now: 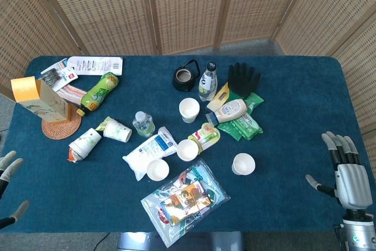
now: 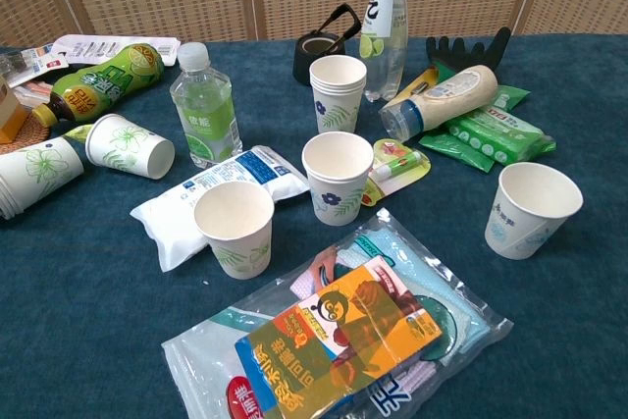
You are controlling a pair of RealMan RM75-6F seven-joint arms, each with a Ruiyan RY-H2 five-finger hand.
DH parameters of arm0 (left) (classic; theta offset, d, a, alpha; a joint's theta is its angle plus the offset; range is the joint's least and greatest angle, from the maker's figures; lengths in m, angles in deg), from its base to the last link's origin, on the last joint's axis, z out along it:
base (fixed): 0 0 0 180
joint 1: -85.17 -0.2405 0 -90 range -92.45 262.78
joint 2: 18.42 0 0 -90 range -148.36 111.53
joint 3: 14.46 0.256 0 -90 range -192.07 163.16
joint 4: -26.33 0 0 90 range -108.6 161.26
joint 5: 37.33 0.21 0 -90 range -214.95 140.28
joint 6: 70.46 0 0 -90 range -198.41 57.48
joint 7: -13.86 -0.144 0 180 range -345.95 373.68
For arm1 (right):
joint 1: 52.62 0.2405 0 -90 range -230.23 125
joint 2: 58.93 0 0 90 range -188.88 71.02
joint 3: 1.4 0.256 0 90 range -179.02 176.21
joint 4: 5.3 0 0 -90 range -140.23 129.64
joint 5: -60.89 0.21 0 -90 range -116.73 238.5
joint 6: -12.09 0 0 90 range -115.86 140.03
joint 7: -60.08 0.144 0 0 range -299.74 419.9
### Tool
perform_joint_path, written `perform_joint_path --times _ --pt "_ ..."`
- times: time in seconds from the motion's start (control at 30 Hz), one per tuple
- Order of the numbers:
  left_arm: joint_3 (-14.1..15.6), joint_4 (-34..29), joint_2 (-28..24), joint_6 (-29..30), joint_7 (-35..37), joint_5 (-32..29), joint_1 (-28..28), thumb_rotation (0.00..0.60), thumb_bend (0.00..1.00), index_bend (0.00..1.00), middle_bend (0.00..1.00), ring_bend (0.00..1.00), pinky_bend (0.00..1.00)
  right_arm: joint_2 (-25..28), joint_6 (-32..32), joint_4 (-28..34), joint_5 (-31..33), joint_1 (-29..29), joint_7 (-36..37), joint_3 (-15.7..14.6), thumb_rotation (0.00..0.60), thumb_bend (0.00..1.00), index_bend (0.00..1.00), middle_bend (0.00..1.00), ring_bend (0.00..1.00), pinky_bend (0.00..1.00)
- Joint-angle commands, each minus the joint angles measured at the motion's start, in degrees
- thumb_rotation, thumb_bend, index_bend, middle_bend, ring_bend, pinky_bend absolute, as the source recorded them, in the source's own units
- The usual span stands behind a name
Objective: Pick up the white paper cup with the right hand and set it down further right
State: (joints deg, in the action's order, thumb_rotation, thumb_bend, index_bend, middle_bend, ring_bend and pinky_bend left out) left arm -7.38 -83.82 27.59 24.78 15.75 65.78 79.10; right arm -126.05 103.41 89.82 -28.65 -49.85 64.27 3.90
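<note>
Nearest the camera: a clear plastic bag (image 2: 343,340) of cloths with a snack packet on top, lying flat at the table's front edge. Just beyond it, upright paper cups, mouths up, standing free. Out on the right, apart from the clutter, the white paper cup (image 2: 528,208) — open cloth on its right side, so probably the easiest cup to reach from that side. Further right again, near the front corner, the right hand (image 1: 346,171): palm flat, fingers straight and spread, thumb out, holding nothing, well apart from the cup. Looks staged for a reach, not yet begun. Over at the far left edge, only fingertips of the left hand (image 1: 10,166) showing, apart and empty, parked clear of the work.

Middle ground: two more cups (image 2: 339,176), a white pouch (image 2: 211,198), a small green-labelled bottle (image 2: 204,105) standing. Tipped cups (image 2: 128,144) on their sides to the left. Further back, a tall clear bottle (image 2: 383,22), a black glove (image 1: 242,79), green wipe packs (image 1: 244,123), an orange box (image 1: 38,99) on a woven coaster. Behind everything, wicker screens.

Next move, by judgement: sweep left, wrap the cup lightly — thin paper, easily crushed.
</note>
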Motion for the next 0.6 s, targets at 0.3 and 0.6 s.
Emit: perform_joint_path --times 0.3,0.6 --pt "-0.03 0.12 -0.11 0.7 0.51 0.01 -0.26 0.6 0.35 0.0 0.0 0.0 0.0 0.0 -0.68 0.26 -0.23 0.22 0.7 -0.38 0.6 0.15 0.0 0.0 0.0 0.0" --pt "-0.1 0.52 -0.44 1.25 1.6 -0.05 -0.35 0.6 0.35 0.0 0.0 0.0 0.0 -0.13 -5.78 -0.85 1.63 1.62 3.17 -1.41 0.6 0.15 0.0 0.0 0.0 0.0"
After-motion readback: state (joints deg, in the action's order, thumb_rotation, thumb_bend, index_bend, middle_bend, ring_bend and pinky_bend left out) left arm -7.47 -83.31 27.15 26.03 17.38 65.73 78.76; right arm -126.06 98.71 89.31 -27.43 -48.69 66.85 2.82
